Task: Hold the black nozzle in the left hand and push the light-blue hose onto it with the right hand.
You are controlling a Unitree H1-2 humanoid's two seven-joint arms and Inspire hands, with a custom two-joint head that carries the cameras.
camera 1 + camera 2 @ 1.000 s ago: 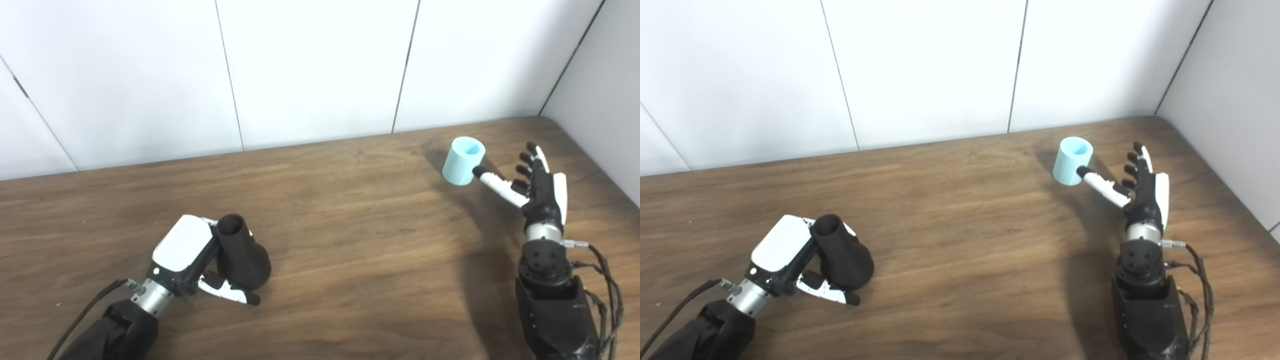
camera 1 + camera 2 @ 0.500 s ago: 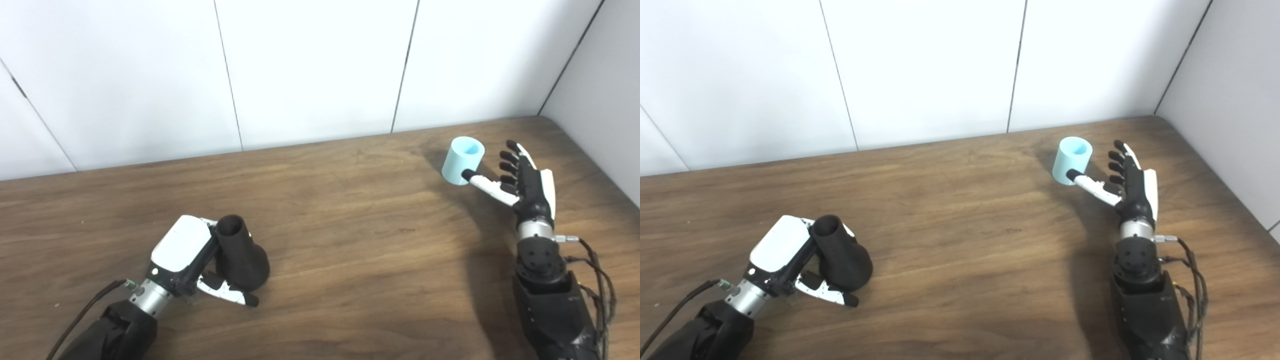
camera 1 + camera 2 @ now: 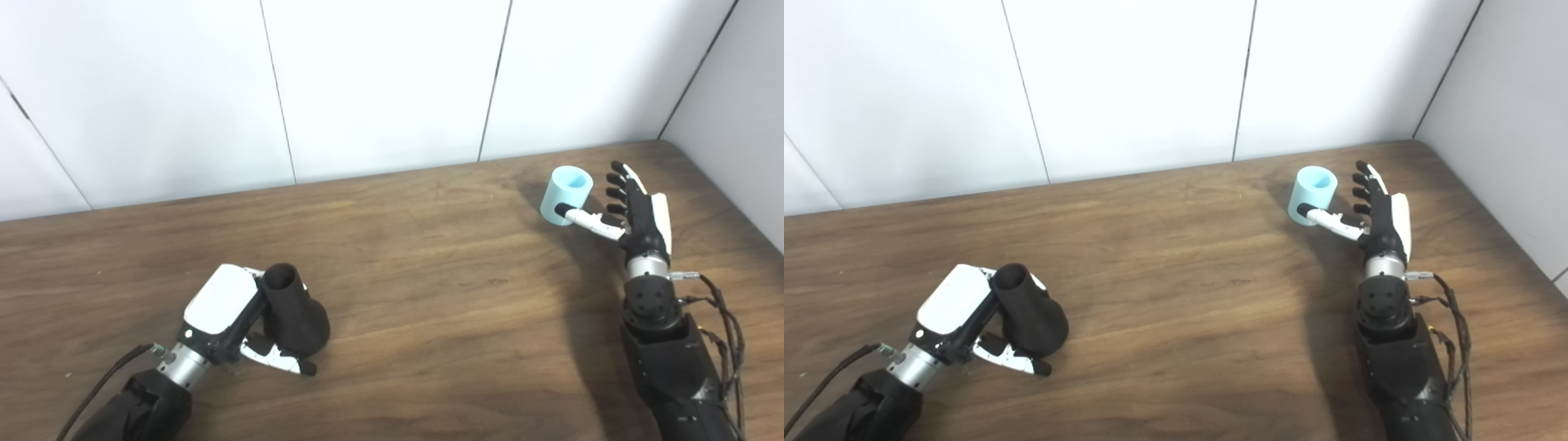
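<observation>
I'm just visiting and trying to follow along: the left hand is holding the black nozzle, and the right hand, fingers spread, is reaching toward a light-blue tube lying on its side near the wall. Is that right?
Nearly. The light-blue tube is not lying down; it stands upright with its open end facing up, as the left eye view shows. The rest holds: the left hand grips the black nozzle, and the right hand reaches toward the tube with fingers spread.

**Two head cameras, one desk**

Both views look down and forward from above the near edge of the desk, facing the white wall along its far edge. They sit side by side, at middling range. The right eye view stands a little to the right, so everything sits further left in it. Both take in the far right corner of the desk, the side wall, and both arms rising from the bottom edge.
</observation>
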